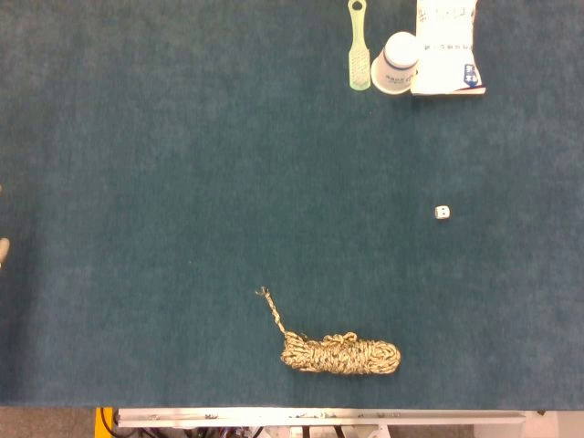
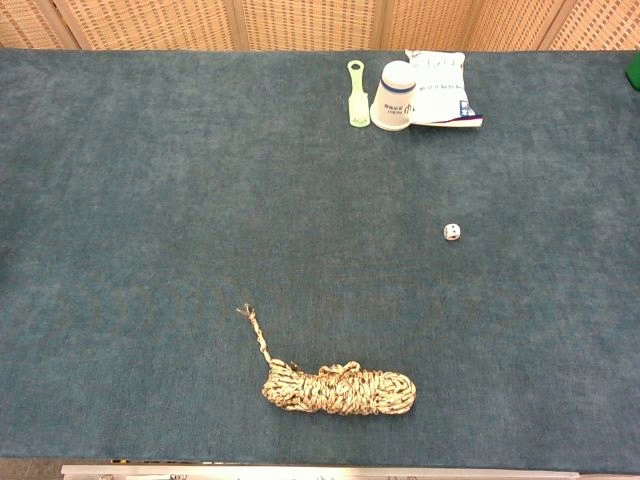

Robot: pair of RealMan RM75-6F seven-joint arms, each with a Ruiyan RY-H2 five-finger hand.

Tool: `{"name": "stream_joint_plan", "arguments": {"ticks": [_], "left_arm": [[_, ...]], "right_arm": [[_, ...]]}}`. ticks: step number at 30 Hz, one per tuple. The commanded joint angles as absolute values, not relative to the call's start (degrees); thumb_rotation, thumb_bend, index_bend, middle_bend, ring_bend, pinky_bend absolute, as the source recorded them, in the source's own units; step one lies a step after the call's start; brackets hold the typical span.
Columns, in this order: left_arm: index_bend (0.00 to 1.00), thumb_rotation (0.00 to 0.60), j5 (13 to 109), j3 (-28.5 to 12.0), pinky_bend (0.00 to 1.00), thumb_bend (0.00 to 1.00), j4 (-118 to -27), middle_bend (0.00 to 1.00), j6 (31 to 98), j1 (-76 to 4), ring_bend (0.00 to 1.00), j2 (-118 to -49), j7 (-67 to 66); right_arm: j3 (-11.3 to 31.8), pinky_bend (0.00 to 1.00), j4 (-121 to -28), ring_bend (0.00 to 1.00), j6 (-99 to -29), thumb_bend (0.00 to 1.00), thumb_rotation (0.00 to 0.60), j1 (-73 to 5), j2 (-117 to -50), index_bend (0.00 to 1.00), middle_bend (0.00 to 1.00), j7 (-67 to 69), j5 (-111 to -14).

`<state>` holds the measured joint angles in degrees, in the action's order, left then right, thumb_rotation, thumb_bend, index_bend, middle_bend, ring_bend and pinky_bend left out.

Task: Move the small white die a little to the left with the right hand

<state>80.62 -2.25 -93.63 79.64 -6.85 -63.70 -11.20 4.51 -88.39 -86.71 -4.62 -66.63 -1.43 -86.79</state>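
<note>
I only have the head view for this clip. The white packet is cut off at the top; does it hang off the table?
Observer: No. In the chest view, the whole packet lies on the table, close to its far edge.
Operator: What is past that edge?
Observer: Woven screen panels stand behind the table.
Operator: Anything right of the die that I miss?
Observer: Beside the die there is only cloth, but a green object shows at the far right, cut off by the frame.
</note>
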Motion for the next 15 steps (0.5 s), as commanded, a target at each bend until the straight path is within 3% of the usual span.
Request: {"name": "stream_joint_plan", "arguments": {"ticks": [1,12,15], "left_arm": [[0.3,0.6,80.8,-2.1,0.32,0.24,-93.8,0.29,79.8,-6.8,0.26,-63.5,-10.5],[0.3,0.6,81.4,-1.6,0.33,0.24,-94.4,0.3,80.4,-6.2,0.26,-62.7,-8.7],[0.3,0.6,81.7,-1.4,0.33,0.24,-94.7,0.3,80.5,-6.0,0.26,-62.3,-8.1]], "right_arm": [[4.4,0.65,-88.5,0.39,-86.7,0.0,0.6,-4.7,-66.6,0.33,0.35,-1.6,-87.2],[4.0,0.65,-88.8,0.4,-85.8,0.0,0.6,-5.8,-66.7,0.34,0.39,-2.1,-88.7],[4.0,0.65,-89.4,0.45,-84.5,0.08,0.6,-6.5,-66.1,0.34,0.44,-3.6,-88.8]]}}
